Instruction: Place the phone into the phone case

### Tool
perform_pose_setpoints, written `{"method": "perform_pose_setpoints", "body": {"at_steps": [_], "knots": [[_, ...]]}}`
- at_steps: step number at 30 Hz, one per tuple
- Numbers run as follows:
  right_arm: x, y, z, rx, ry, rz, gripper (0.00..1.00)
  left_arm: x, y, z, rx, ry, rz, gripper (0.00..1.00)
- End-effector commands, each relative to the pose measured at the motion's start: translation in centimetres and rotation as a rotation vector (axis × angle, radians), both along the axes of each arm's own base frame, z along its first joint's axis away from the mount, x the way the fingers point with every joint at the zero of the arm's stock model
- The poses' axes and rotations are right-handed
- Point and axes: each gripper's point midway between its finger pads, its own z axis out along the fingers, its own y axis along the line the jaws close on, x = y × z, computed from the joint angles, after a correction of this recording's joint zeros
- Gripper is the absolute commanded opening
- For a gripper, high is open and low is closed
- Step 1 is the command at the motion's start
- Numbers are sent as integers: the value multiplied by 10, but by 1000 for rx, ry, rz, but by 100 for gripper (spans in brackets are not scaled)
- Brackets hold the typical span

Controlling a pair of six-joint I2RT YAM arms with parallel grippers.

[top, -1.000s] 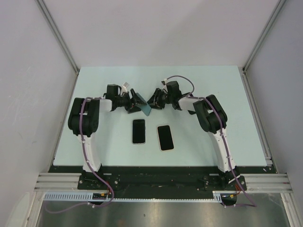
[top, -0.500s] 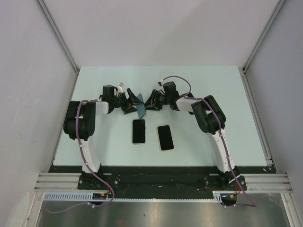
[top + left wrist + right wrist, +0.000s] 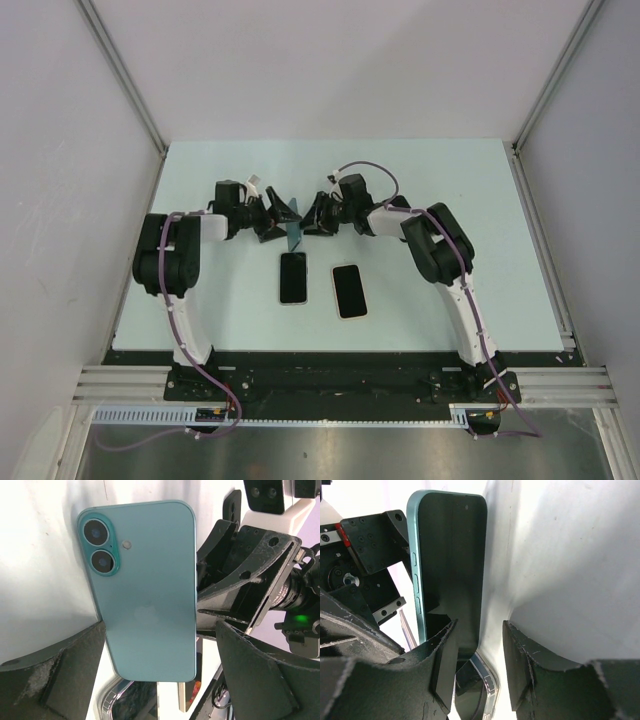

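The teal phone (image 3: 295,237) stands upright between my two grippers. Its back with two lenses faces the left wrist view (image 3: 145,595) and its dark screen faces the right wrist view (image 3: 452,555). Its lower end hangs right at the far end of the clear phone case (image 3: 293,277), which lies flat and shows below the phone in both wrist views (image 3: 125,700) (image 3: 482,685). My left gripper (image 3: 283,218) (image 3: 160,630) is open, with fingers either side of the phone's width and a gap on one side. My right gripper (image 3: 315,215) (image 3: 480,630) is open, with its left finger against the screen.
A second dark phone-shaped slab with a pale rim (image 3: 349,290) lies flat just right of the case and also shows in the left wrist view (image 3: 189,695). The two grippers sit nearly nose to nose over the pale table (image 3: 450,300). Grey walls enclose the table.
Both grippers and the phone have shifted a little to the left. The left arm's elbow swung left. The phone now shows more edge-on from above.
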Motion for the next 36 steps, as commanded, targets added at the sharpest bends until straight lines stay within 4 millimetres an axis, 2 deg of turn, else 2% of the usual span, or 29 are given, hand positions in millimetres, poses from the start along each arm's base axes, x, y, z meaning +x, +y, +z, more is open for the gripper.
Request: {"method": "perform_pose_setpoints", "body": {"at_steps": [1, 12, 25, 36], "knots": [[4, 17, 25, 50, -64, 31, 44, 10, 7, 30, 17, -97, 3, 95], [3, 28, 31, 71, -62, 43, 44, 12, 14, 24, 71, -77, 5, 90], [1, 32, 26, 98, -33, 46, 43, 11, 35, 21, 111, -33, 32, 77], [-2, 36, 17, 95, -13, 50, 42, 10, 39, 20, 145, -15, 13, 63]]}}
